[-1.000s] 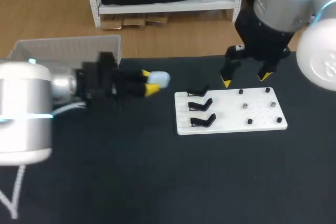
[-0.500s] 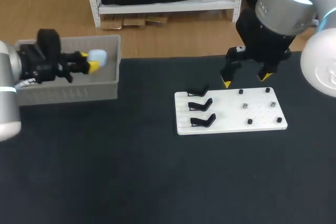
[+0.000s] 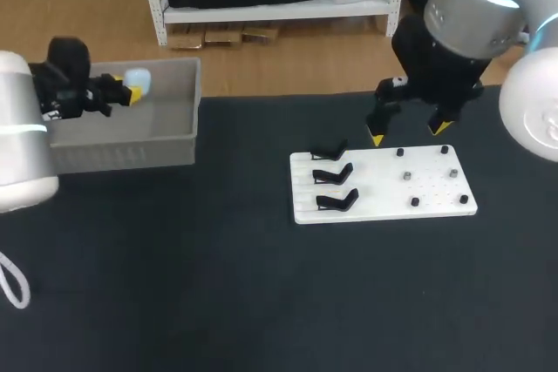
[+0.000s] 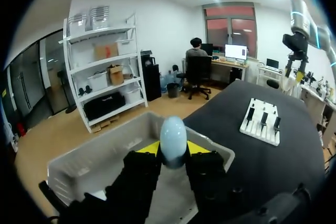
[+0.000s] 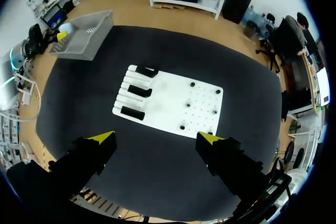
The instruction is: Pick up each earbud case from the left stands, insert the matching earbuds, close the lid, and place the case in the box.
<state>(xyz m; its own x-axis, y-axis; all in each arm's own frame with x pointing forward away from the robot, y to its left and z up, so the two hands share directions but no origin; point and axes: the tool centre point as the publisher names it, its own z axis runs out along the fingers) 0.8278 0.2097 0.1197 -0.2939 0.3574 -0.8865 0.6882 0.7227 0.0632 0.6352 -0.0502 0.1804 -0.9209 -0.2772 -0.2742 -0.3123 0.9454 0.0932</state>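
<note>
1 case [image 4: 173, 136], clamped in L end effector [image 4: 173, 149]

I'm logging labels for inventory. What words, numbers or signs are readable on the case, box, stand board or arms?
None readable: the earbud case, the box, the stand board, the left end effector and the right end effector show no legible print.

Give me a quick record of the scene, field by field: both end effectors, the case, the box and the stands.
left end effector: shut on case, over box
right end effector: open, above board
case: pale blue, not yet released
box: grey, far left of table
stands: three, black, none holding a case
board: white, under stands
</note>
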